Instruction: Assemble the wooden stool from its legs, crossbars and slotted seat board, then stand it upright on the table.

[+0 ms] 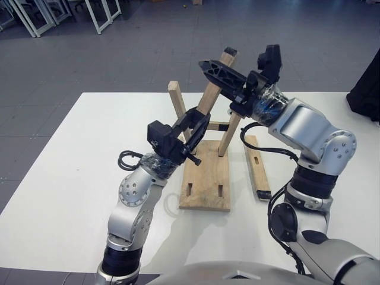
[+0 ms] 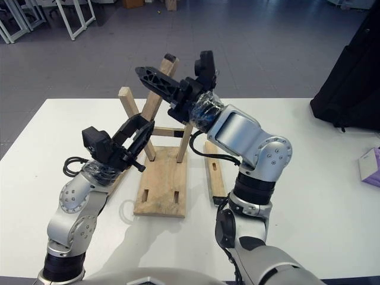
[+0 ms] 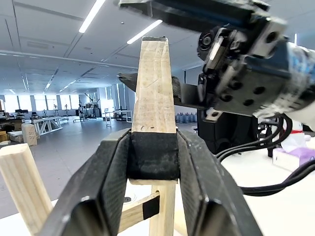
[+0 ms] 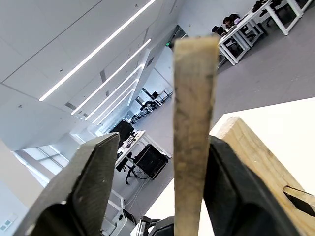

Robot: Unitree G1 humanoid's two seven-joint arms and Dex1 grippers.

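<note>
Two legs and a loose bar raised over the far end of the seat board (image 1: pixel 205 178), none upright: loose bar (image 1: pixel 212 92) slanting up and away to the right, short leg (image 1: pixel 176 98) leaning the other way and crossing it in view low down, other leg (image 1: pixel 230 135) at the right, tied to the short leg by a crossbar (image 1: pixel 217 126). Seat board flat on the bench (image 1: pixel 71 154), slotted face up, two near slots (image 1: pixel 220 190) vacant; far end hidden behind the legs, so seating of the feet not to be told. One slotted bar (image 1: pixel 258 166) lying loose on the bench just right of the board, untouched. Left jaws clenched on the loose bar low down, at its black band (image 3: pixel 152 155). Right jaws higher on the same bar, parted about it: one finger against the wood, daylight on the other side, so no firm grip judged. Step in hand, by judgement: handing the loose bar from the left jaws to the right; assembly midway at best, with near slots unfilled and bar unused. Next move calls for closing the upper jaws, letting go with the lower ones, then carrying the bar away.
</note>
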